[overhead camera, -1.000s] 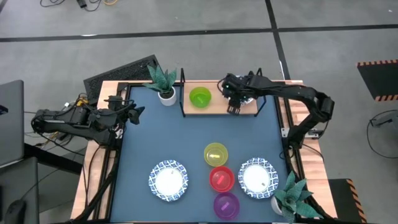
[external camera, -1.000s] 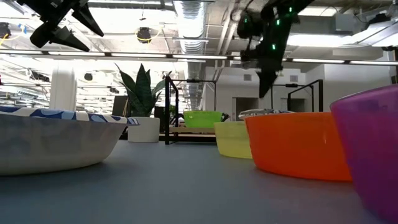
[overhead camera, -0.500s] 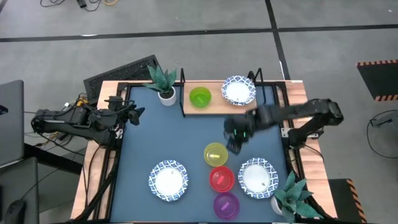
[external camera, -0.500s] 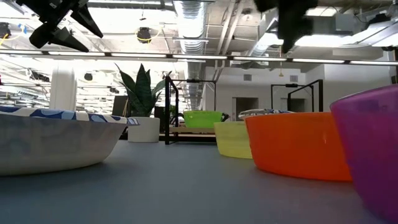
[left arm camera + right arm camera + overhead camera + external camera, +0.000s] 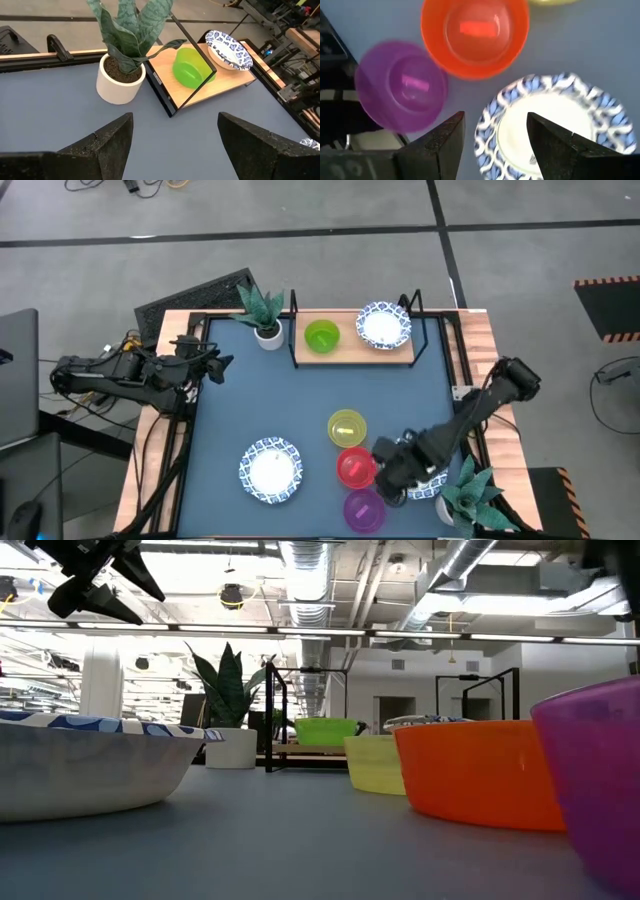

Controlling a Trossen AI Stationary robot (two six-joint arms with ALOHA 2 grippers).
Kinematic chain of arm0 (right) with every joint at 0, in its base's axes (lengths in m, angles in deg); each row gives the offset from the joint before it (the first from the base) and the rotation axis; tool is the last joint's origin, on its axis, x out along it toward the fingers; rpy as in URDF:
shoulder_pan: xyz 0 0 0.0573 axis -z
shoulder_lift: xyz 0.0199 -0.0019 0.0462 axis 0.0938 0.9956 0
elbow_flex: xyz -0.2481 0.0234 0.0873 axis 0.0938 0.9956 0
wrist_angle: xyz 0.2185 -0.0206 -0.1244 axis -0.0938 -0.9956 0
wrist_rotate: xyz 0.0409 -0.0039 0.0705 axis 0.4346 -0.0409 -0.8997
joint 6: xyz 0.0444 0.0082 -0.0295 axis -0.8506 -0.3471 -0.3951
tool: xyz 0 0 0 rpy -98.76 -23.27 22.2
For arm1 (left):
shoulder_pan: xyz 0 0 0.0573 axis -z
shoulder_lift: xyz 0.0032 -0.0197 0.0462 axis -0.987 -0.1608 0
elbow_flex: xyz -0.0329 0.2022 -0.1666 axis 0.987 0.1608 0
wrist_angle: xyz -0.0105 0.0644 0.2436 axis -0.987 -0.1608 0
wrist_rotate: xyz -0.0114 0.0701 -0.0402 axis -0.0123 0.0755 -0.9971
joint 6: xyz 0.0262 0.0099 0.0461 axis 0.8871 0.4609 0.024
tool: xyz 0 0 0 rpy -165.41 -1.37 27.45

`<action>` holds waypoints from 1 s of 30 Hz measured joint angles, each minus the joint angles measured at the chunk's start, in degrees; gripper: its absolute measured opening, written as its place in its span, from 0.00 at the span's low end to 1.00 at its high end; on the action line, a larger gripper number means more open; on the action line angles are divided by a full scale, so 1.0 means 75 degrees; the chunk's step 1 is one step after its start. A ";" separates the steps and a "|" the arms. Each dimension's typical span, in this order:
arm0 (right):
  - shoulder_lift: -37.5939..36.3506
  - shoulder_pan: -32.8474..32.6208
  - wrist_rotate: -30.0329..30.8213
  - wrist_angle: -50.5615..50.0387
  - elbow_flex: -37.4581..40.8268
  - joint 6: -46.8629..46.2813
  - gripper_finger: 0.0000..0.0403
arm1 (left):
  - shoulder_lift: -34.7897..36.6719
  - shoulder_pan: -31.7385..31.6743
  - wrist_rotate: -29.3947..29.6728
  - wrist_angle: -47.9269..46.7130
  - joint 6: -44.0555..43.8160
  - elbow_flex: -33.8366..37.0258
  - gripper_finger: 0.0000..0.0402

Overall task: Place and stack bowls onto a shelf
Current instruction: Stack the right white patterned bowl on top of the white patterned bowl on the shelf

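No text or label can be read

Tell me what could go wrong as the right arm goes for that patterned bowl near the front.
The right gripper hangs open over the patterned bowl, with the red bowl and purple bowl close beside; a finger could knock either. The bowl's shallow rim may slip from the grip. The plant crowds the arm's side.

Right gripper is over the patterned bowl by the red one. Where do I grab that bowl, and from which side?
Take the blue-rimmed bowl by its rim, coming down from above with one finger inside and one outside. It sits upright and is wide and shallow, too broad to span. Choose the rim arc away from the red bowl, which sits close. The open right gripper already straddles the rim.
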 joint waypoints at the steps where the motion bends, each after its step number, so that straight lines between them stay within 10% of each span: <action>1: 0.0103 -0.0109 -0.0003 -0.0004 0.0000 -0.0133 0.59 | 0.0000 0.0000 -0.0002 0.0002 0.0011 0.0000 0.68; 22: 0.2064 -0.0939 -0.0413 0.0293 0.0000 -0.0509 0.59 | 0.0000 0.0000 -0.0047 -0.0028 0.0011 0.0000 0.68; 30: 0.2146 -0.0786 -0.0594 0.0198 0.0000 -0.0529 0.18 | 0.0000 0.0000 -0.0054 -0.0036 -0.0117 0.0000 0.68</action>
